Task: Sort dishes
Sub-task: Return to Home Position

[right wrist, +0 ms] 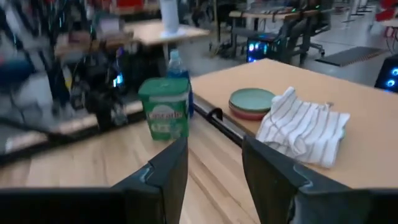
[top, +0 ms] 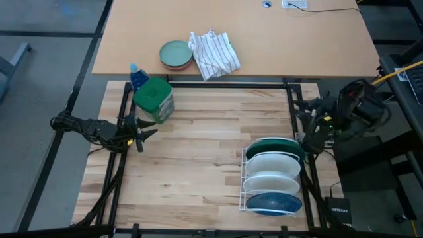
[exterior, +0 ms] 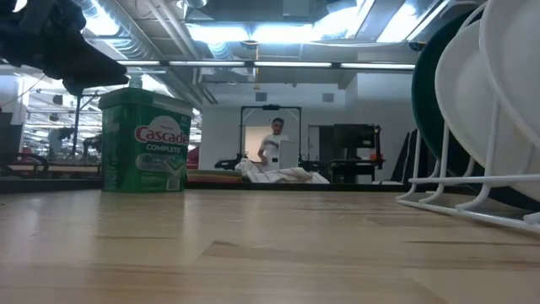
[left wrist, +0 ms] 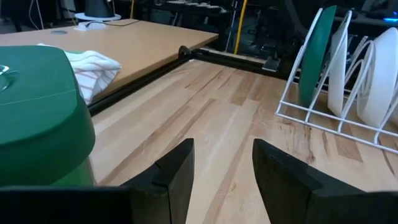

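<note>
Four plates stand in the rack (top: 243,193) on the worktop (top: 198,165): one dark green plate (top: 276,144), two white plates (top: 272,163), one blue plate (top: 272,201). Both grippers are spread apart, holding nothing. The right gripper (top: 308,137) is high above the worktop, clear of the rack and the dark green plate. The left gripper (top: 149,129) is near the green tub (top: 154,100) and could bump it.
</note>
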`<state>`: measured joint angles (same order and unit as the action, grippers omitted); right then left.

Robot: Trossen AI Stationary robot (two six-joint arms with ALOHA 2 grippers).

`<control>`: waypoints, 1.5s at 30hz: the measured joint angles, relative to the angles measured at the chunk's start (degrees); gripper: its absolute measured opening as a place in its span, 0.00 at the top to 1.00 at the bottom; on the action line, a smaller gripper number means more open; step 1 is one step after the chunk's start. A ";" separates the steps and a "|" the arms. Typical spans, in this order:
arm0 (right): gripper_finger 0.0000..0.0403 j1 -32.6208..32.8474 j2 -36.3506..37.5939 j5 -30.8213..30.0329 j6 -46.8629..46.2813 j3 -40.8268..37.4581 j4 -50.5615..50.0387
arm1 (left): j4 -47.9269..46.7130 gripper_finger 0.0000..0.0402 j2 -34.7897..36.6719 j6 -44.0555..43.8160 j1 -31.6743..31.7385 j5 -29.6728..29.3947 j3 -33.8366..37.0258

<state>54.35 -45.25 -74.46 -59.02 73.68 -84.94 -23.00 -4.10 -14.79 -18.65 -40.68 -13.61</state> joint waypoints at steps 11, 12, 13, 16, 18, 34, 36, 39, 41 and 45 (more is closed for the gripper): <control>0.62 0.00 17.31 1.01 6.70 -30.52 36.95 | -0.10 0.62 0.00 -0.07 0.00 -3.70 0.00; 0.62 0.00 17.87 1.99 10.01 -32.12 41.64 | -0.11 0.62 0.00 -0.29 0.00 -3.73 0.00; 0.62 0.00 18.35 3.42 13.90 -33.45 46.30 | -0.09 0.62 0.00 -0.54 0.00 -3.77 0.00; 0.62 0.00 19.14 9.66 27.25 -36.46 61.21 | -0.13 0.62 0.00 -1.35 0.00 -3.79 0.00; 0.62 -0.15 19.12 13.92 37.41 -37.98 70.66 | -0.12 0.62 0.00 -1.57 -0.01 -3.83 0.00; 0.62 -29.81 17.60 49.70 55.28 -38.97 80.49 | -0.15 0.62 0.00 -1.75 0.00 -4.14 0.00; 0.62 -35.20 17.67 52.50 55.30 -38.98 77.89 | -0.15 0.62 0.02 -1.73 -0.02 -4.14 0.00; 0.62 -42.71 19.83 59.19 53.51 -38.98 73.14 | -0.16 0.62 0.02 -1.75 0.00 -4.14 0.00; 0.62 -46.83 21.88 63.64 52.15 -38.98 70.32 | -0.39 0.62 0.02 -1.90 -0.02 -4.14 0.00; 0.62 -52.34 25.84 66.47 49.92 -38.98 65.73 | -0.55 0.62 0.02 -1.60 -0.02 -4.14 0.00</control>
<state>2.01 -19.41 -7.99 -9.10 34.70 -19.21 -23.55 -4.08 -16.38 -18.68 -44.82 -13.61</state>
